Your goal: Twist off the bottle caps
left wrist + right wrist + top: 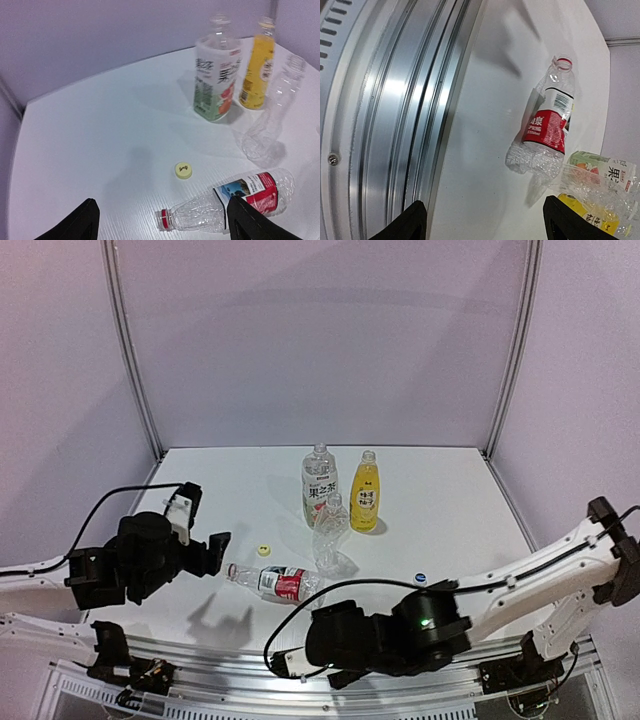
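Left tool (161, 202): jaws spread wide, nothing held. It hangs at the lower left of the top view, pointed at the neck of the lying bottle.
Right tool (484, 200): jaws wide apart, empty. It sits low at the bottom centre of the top view, over the rail (395, 125) at the worktop's near edge.
Red-label bottle (247, 190): lies on its side at the centre of the worktop (450, 500), mouth toward the left tool. A red ring shows at the neck; the mouth looks open.
Fruit-label bottle (216, 80): upright, upper centre. Its neck looks bare, though blur leaves doubt.
Yellow bottle (256, 70): upright just right of the fruit-label bottle. No cap seen.
Plain bottle (272, 115): crumpled, leaning, between the upright pair and the lying bottle. Mouth open.
Yellow cap (183, 170): loose on the worktop, near the lying bottle's neck, not touching it.
Blue-white cap (421, 578): loose, right of the lying bottle.
Other caps: not in view.
Step in hand: judged late; every neck seen appears uncapped, and neither tool is engaged.
Next move: confirm the fruit-label neck. If a cap remains, one tool must clamp the body while the other closes on the cap and turns; otherwise retreat.
Risk: the light empty bottles would tip or roll under a sideways nudge.
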Available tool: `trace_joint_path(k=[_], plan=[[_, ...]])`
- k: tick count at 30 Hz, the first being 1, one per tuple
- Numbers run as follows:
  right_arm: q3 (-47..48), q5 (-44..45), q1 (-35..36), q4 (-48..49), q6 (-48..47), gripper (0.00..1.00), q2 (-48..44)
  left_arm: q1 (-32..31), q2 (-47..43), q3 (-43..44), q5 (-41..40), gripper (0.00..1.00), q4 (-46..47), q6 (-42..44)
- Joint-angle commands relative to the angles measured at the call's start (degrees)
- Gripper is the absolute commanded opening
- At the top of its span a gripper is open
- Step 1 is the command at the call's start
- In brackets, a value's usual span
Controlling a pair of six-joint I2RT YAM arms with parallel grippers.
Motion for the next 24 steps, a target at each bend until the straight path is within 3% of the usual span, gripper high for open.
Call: trace_joint_path(k=[1,3,6,12,19,24], plan=[[-4.34,-1.78,0.45,6.71,5.60,0.83,-12.03,12.62,-2.50,-4.27,15.27,0.86,-5.21,-21.49],[-6.30,0.27,-0.01,10.03,7.29,0.85,-16.00,16.02,-4.52,-7.70,21.51,0.85,-2.37,-29.58],[-3.81,-2.16,-3.51,10.24,9.03,0.85,-16.69,16.58,-7.01,-11.68,21.37,0.85,0.97,-36.94],[14.65,-8.11,-11.23,-4.60,15.47,0.80,-0.64,17.43,-10.35,-22.16,19.79,0.91,15.27,-53.64],[16.09,-19.92,-20.13,-4.10,20.16,0.81,3.71,18.64,-5.08,-23.62,20.55,0.92,19.91,-63.75],[25.92,-26.97,-23.73,-9.96,20.10,0.82,11.76,19.99,-3.47,-26.68,22.20,0.93,24.31,-69.15]])
